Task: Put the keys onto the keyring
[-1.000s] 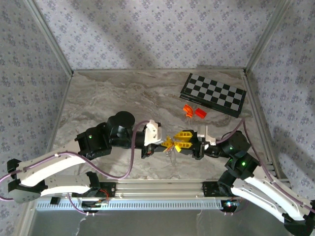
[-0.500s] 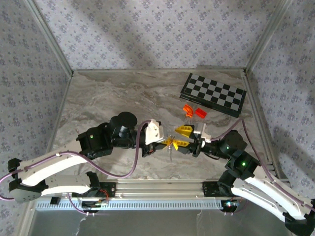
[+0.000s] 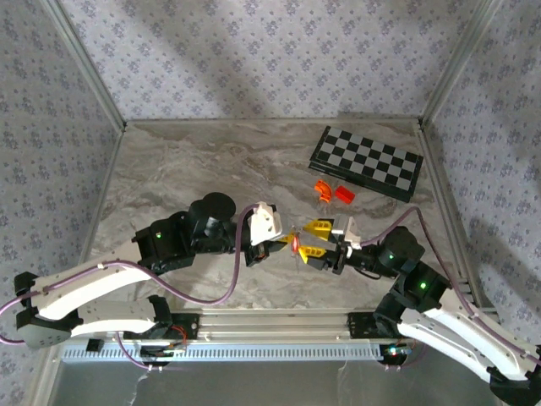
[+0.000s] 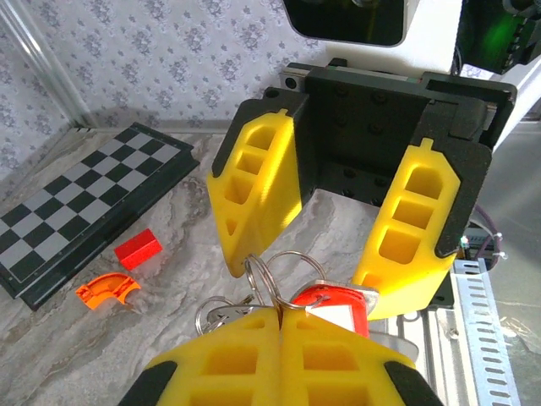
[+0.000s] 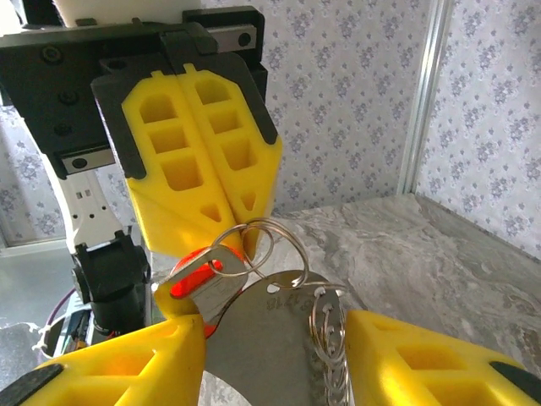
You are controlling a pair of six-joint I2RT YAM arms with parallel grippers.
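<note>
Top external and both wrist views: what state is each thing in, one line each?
left claw, shut on the keys
right claw, open, one finger each side of the bunch
keys, held above the table, red tag poking out of the left claw
keyring, dangling in the right claw's gap
chessboard, lying flat, checkered side up
red block, lying loose on the table

top: overhead, far | wrists: close, facing each other | shared: keys (image 4: 334, 303)

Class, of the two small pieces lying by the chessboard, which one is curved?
The orange one: it is bent into an arc, while the red block beside it is a plain straight-sided brick.
</note>
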